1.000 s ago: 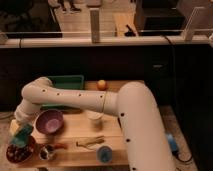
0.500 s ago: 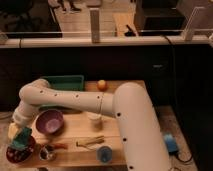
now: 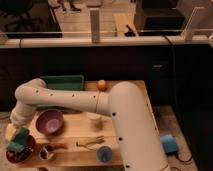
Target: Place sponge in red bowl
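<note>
Arm (image 3: 75,100) links, white and bulky, fill the right and middle of the view and sweep left across the table (image 3: 75,134) to an elbow at its left side, then drop toward the front-left corner. The green tray (image 3: 62,82) lies at the back edge, partly behind the arm. The purple bowl (image 3: 49,121) sits in front of it, just right of the wrist. The red bowl (image 3: 29,149) stands at the very front-left corner, close to two table edges. The gripper (image 3: 18,135) hangs right over this bowl. The sponge (image 3: 20,140), a teal block, shows at the gripper's tip and over the bowl's rim, low in or just above the bowl. Whether the gripper clasps the sponge or has let go, I cannot tell.

By my judgement the step in hand is the release, the last one. The next move calls for a straight lift, so the wrist clears the rim without dragging the bowl toward the edge.

Room is tight on the right. The small metal cup (image 3: 46,152) stands just beside the red bowl, and the purple bowl is near. The blue cup (image 3: 104,154) and the white cup (image 3: 93,120) stand well apart. Open room lies upward.
</note>
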